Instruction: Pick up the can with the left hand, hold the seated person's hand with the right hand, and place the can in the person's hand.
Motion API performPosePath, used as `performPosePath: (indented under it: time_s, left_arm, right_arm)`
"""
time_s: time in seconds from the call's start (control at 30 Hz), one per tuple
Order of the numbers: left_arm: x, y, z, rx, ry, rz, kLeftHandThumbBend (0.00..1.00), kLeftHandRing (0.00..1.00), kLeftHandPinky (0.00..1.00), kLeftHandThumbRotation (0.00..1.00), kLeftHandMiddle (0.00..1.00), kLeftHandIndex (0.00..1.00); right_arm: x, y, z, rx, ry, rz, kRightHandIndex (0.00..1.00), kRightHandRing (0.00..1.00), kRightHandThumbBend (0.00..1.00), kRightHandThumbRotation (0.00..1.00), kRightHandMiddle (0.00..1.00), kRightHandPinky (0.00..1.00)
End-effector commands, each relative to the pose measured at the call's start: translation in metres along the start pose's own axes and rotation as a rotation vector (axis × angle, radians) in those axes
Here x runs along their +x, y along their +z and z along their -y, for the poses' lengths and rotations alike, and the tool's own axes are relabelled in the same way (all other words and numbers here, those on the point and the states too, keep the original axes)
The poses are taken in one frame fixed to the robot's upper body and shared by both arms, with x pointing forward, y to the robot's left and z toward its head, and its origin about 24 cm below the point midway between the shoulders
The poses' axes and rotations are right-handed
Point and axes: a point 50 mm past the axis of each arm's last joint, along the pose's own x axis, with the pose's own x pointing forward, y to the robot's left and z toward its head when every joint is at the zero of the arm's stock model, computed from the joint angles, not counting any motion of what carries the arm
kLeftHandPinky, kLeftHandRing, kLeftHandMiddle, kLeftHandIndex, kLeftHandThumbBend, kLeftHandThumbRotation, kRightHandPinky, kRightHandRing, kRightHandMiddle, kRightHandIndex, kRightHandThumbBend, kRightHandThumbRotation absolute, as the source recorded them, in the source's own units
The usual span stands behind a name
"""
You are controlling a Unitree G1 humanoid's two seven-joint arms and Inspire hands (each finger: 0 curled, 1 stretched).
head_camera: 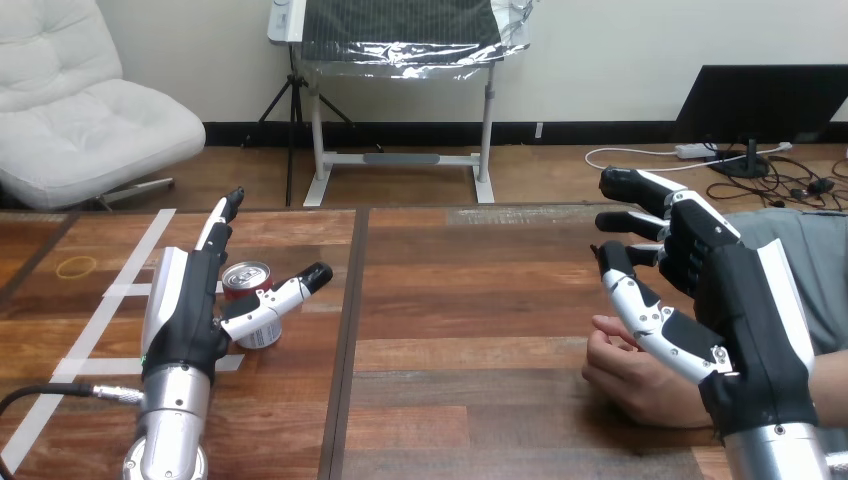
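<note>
1. Nearest, the left silver forearm rises from the bottom edge, and the person's hand (635,375) rests on the wooden table (470,300) at the right, its fingers loosely curled towards the middle.
2. The right hand (745,300) hovers over the person's hand with its white-shelled back to the right. Its fingers (640,222) are spread and clearly bent, pointing left, and they close on nothing.
3. The left hand (185,310) stands edge-up and wide open. Its fingers (215,235) run straight away from the camera and its thumb (275,300) reaches out to the right.
4. The can (245,275) stands upright on the table at the left, long axis vertical and silver top up. It sits in the gap between that thumb and the fingers. The thumb crosses its near side; whether it touches the can cannot be told.
5. Farther left lie strips of white tape (143,250) and a yellow ring (77,267).
</note>
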Motion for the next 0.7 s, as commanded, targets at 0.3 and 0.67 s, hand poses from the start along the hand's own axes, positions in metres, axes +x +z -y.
performPosePath:
  time_s: [0.3, 0.67]
  left_arm:
    - [0.0177, 0.0201, -0.0134, 0.073, 0.068, 0.11, 0.91, 0.93, 0.88, 0.4, 0.95, 0.93]
    - [0.0176, 0.0169, -0.0154, 0.065, 0.11, 0.09, 0.9, 0.9, 0.85, 0.38, 0.92, 0.91]
  right_arm:
    - [0.0175, 0.0168, 0.0038, -0.002, -0.005, 0.111, 0.76, 0.76, 0.31, 0.0, 0.81, 0.62]
    - [0.0199, 0.0174, 0.0049, -0.019, 0.003, 0.122, 0.75, 0.76, 0.31, 0.0, 0.81, 0.62]
